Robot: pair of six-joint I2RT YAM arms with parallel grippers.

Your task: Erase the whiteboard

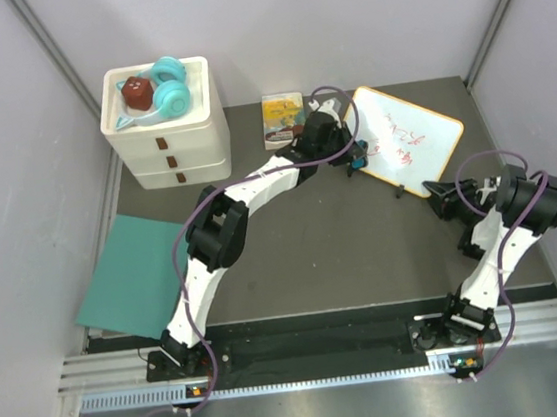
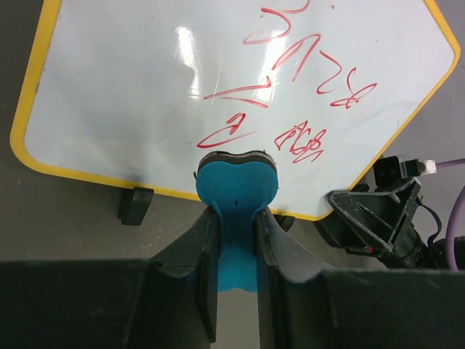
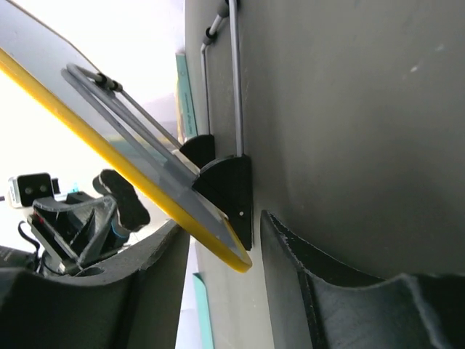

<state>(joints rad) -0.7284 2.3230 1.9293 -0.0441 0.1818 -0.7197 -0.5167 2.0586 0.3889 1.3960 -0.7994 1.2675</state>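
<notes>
Taking the dark grey worktop as a clock face seen from above, a flat teal sheet lies nearest, at 8 o'clock, and plays no part in the job.

At 3 o'clock the right tool sits low, its jaws apart on either side of the near corner of the white rectangular whiteboard with a yellow frame. One black plastic foot lies in the same gap. A sliver of space shows beside the foot, so the jaws are not yet clamped. I judge that this tool is there to steady the board against the push of wiping.

The board stands tilted on its feet at 1 to 2 o'clock, its face turned toward the left arm. Red marker scribbles cover its middle, so the wiping is not yet done.

The left tool is narrow, pinching a blue heart-shaped foam eraser with a black felt face. The felt points at the board's lower edge, just below the writing and ready to sweep up over it.

At 12 o'clock a small yellow picture book lies flat.

Farthest, at 10 to 11 o'clock, is a white three-drawer plastic chest. Its drawers are closed, so their contents are hidden. Its top tray holds teal headphones and a dark red rounded object.
</notes>
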